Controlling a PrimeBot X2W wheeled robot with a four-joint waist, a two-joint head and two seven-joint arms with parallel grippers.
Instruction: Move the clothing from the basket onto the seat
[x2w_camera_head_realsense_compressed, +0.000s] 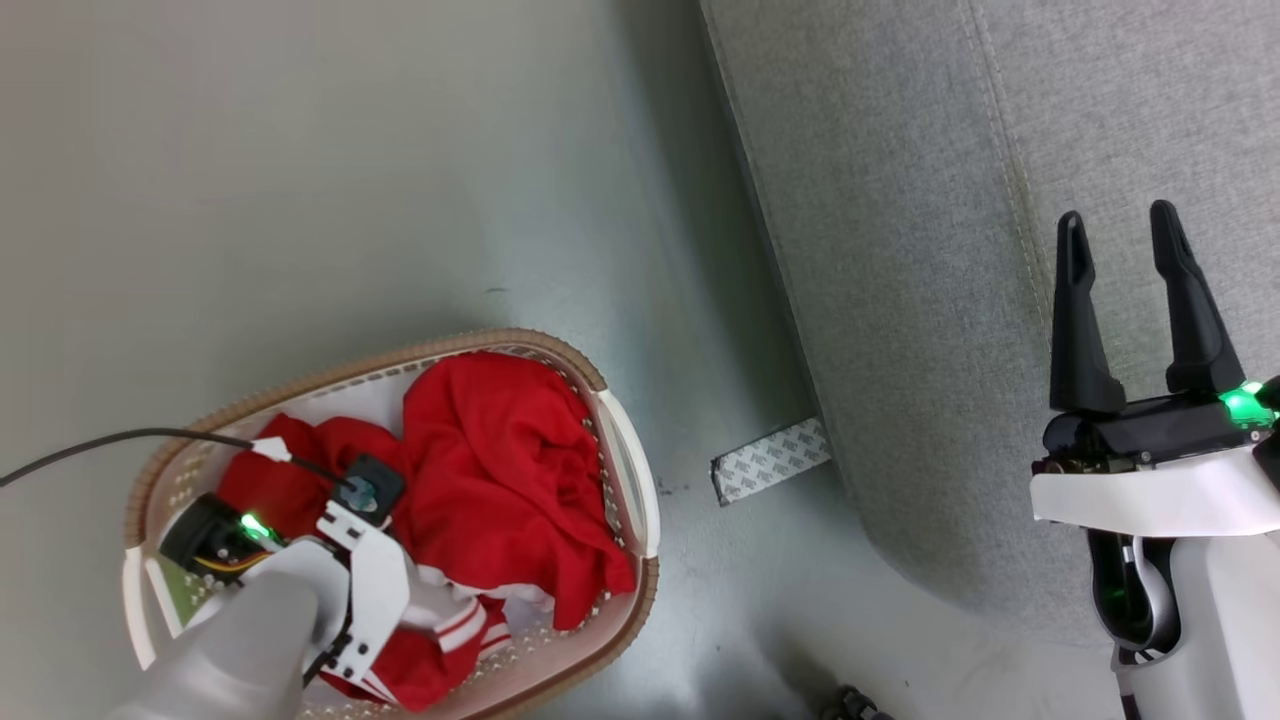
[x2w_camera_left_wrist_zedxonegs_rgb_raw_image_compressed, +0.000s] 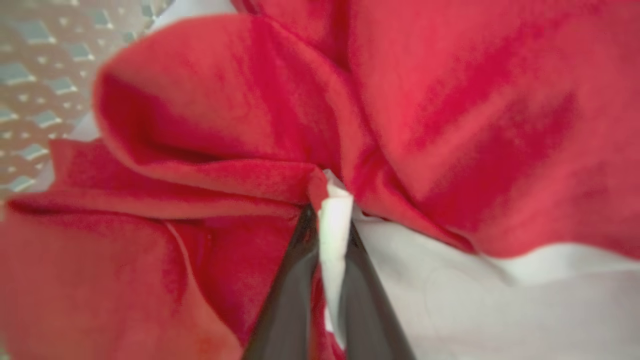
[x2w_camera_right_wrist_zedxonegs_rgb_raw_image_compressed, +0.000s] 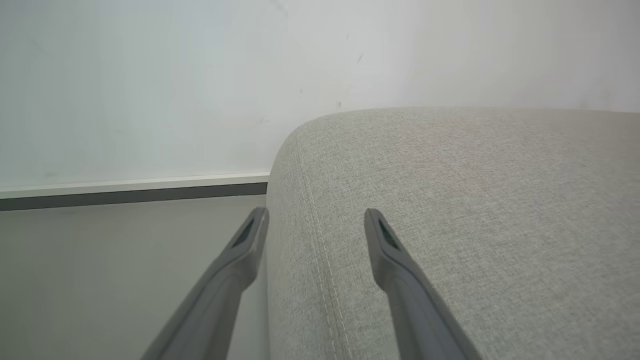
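The clothing (x2w_camera_head_realsense_compressed: 500, 470) fills the basket (x2w_camera_head_realsense_compressed: 400, 357), left gripper (x2w_camera_left_wrist_zedxonegs_rgb_raw_image_compressed: 331, 216) pinching it, right gripper (x2w_camera_head_realsense_compressed: 1115, 217) wide apart.

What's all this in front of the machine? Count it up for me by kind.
Basket: 1
Heap of red clothing: 1
Sofa: 1
Patterned strip on the floor: 1
Pincers: 2 (left pincer, right pincer)
Total: 6

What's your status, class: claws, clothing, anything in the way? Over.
Left claw shut on clothing, in basket. Right claw open, empty, by seat. Tape strip on floor between; no block seen.
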